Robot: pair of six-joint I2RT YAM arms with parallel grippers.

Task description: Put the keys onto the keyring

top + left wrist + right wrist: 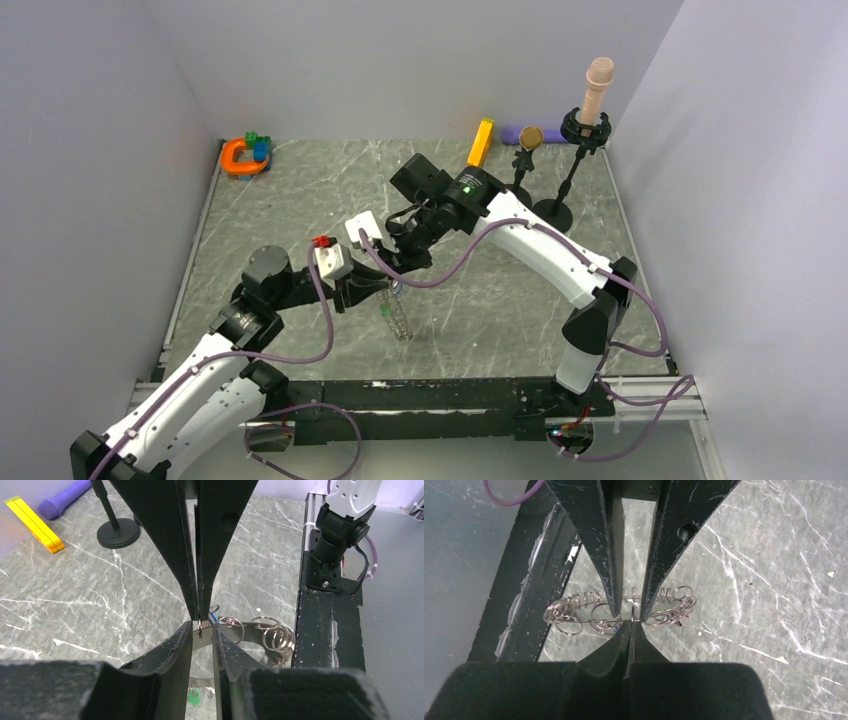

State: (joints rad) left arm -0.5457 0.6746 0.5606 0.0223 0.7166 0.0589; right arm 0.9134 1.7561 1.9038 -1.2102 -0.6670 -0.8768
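Note:
The keyring point(400, 320) is a flat silvery ring held tilted above the table between both grippers. Its band point(260, 630) carries several small split rings. A green key point(194, 697) hangs low on it, and a red key point(681, 621) and a blue key point(615, 628) show among the split rings. My left gripper point(202, 626) is closed to a narrow gap on the ring's band. My right gripper point(630, 622) is shut on a small split ring point(200, 627) right at the band, meeting the left fingertips tip to tip. In the top view the left gripper point(385, 290) and the right gripper point(393, 267) almost touch.
An orange horseshoe toy point(240, 157) lies at the back left. A yellow bar point(481, 142), a purple object point(515, 133) and two black stands point(553, 212), one with a microphone point(598, 85), are at the back right. The black frame rail point(325, 630) runs close beside the ring.

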